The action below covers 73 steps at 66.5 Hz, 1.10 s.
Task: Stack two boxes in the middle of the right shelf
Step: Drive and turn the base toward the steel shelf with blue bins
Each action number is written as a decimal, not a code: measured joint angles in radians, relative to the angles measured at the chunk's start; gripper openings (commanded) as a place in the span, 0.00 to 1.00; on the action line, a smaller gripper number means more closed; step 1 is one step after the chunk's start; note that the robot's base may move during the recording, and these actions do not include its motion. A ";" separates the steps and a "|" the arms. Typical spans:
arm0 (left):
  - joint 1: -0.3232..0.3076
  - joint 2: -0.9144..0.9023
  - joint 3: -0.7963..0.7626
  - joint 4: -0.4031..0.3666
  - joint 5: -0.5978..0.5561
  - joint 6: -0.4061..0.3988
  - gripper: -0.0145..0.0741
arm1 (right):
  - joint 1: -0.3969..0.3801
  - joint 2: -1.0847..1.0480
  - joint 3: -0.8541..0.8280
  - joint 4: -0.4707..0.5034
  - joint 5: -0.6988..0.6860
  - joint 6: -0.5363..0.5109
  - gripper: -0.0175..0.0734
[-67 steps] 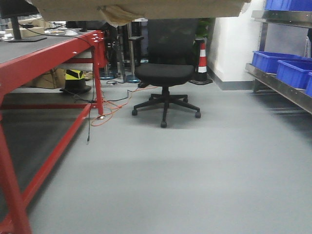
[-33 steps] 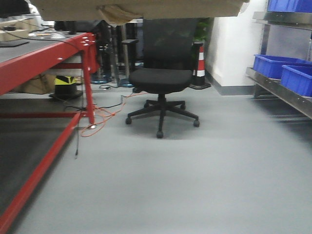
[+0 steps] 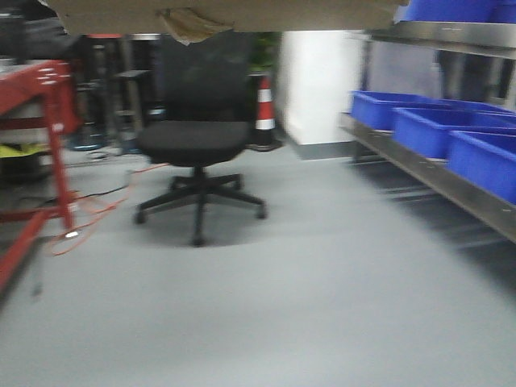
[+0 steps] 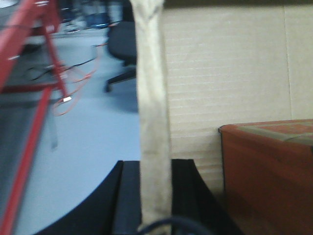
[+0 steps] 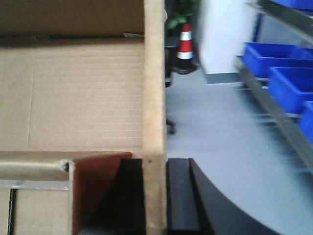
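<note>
Open grey floor ahead; red table frame at 9 o'clock, office chair at 11, steel shelf with blue bins at 3 (all blurred). Both wrists point forward. The left gripper and right gripper each pinch a side wall of the carton, carried high at 12, with the second box inside it.

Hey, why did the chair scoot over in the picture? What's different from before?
The front view swung toward the right. The black chair and the red table slid left in the picture. The steel rack with its blue bins came further into view. The cardboard box stayed along the top edge.
</note>
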 measured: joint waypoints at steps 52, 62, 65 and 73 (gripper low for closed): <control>0.000 0.000 0.000 0.000 0.000 0.000 0.04 | 0.000 0.000 0.000 0.000 -0.008 0.000 0.03; 0.000 0.000 0.000 0.000 0.000 0.000 0.04 | 0.000 0.000 0.000 -0.002 -0.008 0.000 0.03; 0.000 0.000 0.000 0.000 0.000 0.000 0.04 | 0.000 0.000 0.000 -0.002 -0.008 0.000 0.03; 0.000 0.000 0.000 0.000 0.000 0.000 0.04 | 0.000 0.000 0.000 -0.002 -0.008 0.000 0.03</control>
